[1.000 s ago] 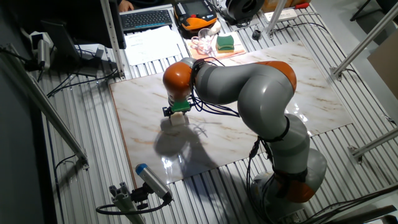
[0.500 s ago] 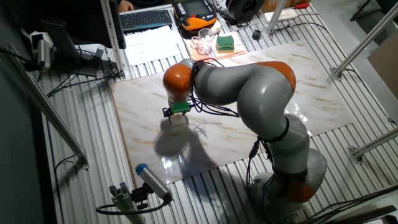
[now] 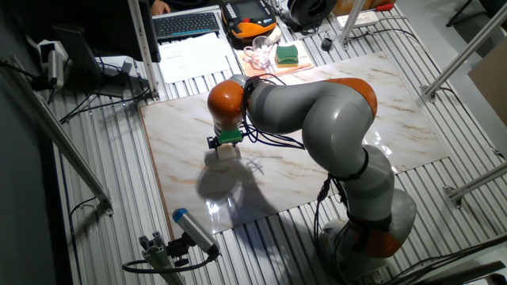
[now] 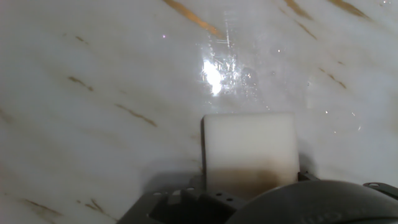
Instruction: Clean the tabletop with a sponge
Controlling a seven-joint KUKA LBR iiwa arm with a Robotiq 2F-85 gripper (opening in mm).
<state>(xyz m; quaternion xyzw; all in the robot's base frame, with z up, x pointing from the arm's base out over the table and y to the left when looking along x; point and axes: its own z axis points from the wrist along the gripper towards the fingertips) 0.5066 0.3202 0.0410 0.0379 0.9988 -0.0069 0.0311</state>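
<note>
Gripper (image 3: pixel 226 149) lowered over left-centre of tabletop (image 3: pixel 190 127), pointing straight down. Cream-white sponge (image 3: pixel 227 153) under the green hand body, pressed to or just above the slab; contact not resolvable from fixed view. Arm bent low across the slab, orange joint directly above the hand, dark shadow cast on the marble toward the near edge.

In hand view: sponge (image 4: pixel 250 152) seen as a plain white block, lower centre, upper face clean, lower part shaded brownish where it meets the hand housing. Fingers not visible in either view; jaws judged closed on the sponge from its fixed seat at the hand, grip surfaces themselves hidden. Tabletop (image 4: pixel 99 81) glossy, brown veins running diagonally, bright glare patch just beyond the sponge with fine specks or droplets around it.

Beyond the slab's far edge: green-and-yellow sponge (image 3: pixel 287 54) on a board, beside a clear glass item (image 3: pixel 259 55). Laptop (image 3: pixel 187 24) and papers (image 3: pixel 195 55) further left. Blue-tipped cylinder (image 3: pixel 193 229) on the ribbed metal near the slab's near corner.
</note>
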